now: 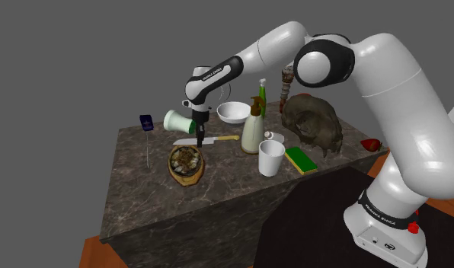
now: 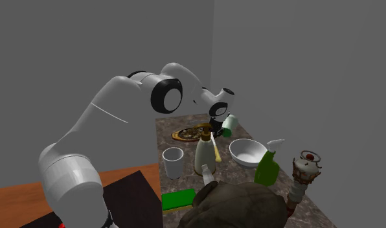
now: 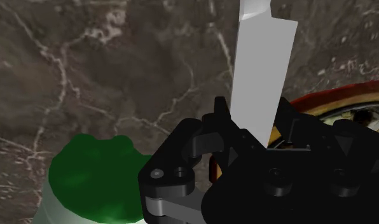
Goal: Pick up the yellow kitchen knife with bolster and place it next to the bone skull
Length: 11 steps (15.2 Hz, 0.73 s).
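The gripper [image 1: 200, 135] stands point-down on the marble counter [image 1: 225, 186]. In the wrist view we see its black fingers drawn in narrow on the yellow kitchen knife [image 3: 261, 70], one on each edge of the grey blade short of the yellow handle. We cannot tell whether the knife is clear of the counter.

The grip sits on thin, hard edges, so we judge the knife could pivot or slide out during the lift, with the long blade swinging down. Just beside the fingers lies the tipped green-and-white mug [image 1: 176, 120], and the plate of food [image 1: 187, 164] is near on the other side. A dragging blade tip could knock either.

Further along, the handle end lies just beside the cream pump bottle [image 1: 253, 131], and the white cup [image 1: 270, 157], the white bowl [image 1: 233, 113] and the green bottle [image 1: 262, 97] crowd the way. A low carry could topple them.

Beyond these sits the dark skull [image 1: 313, 122] with the green sponge [image 1: 301, 159] at its foot, so we judge free space for setting the knife down to be tight.
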Available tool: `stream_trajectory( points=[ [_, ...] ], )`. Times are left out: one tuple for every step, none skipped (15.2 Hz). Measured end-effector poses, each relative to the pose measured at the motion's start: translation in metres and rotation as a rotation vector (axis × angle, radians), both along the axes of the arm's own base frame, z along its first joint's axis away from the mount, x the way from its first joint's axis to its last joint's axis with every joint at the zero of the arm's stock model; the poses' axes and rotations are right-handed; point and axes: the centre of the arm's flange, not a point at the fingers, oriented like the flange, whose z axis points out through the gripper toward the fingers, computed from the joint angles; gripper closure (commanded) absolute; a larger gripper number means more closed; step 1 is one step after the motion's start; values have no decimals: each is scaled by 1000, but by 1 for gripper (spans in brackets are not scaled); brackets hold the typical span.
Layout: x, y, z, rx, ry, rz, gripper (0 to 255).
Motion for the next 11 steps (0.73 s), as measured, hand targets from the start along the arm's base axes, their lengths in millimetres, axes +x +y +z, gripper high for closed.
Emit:
stream_trajectory(
  points=[
    [0,0,0,0,-1,0,255],
    [0,0,0,0,-1,0,255],
    [0,0,0,0,-1,-1,255],
    [0,0,0,-1,0,-1,255],
    [0,0,0,-1,0,-1,255],
    [0,0,0,0,0,0,255],
    [0,1,2,0,2,1,255],
    [0,1,4,1,3,1,255],
    [-1,1,9,1,4,2,255],
    [-1,1,13,1,4,2,255],
    [-2,0,18,1,4,2,255]
  ],
)
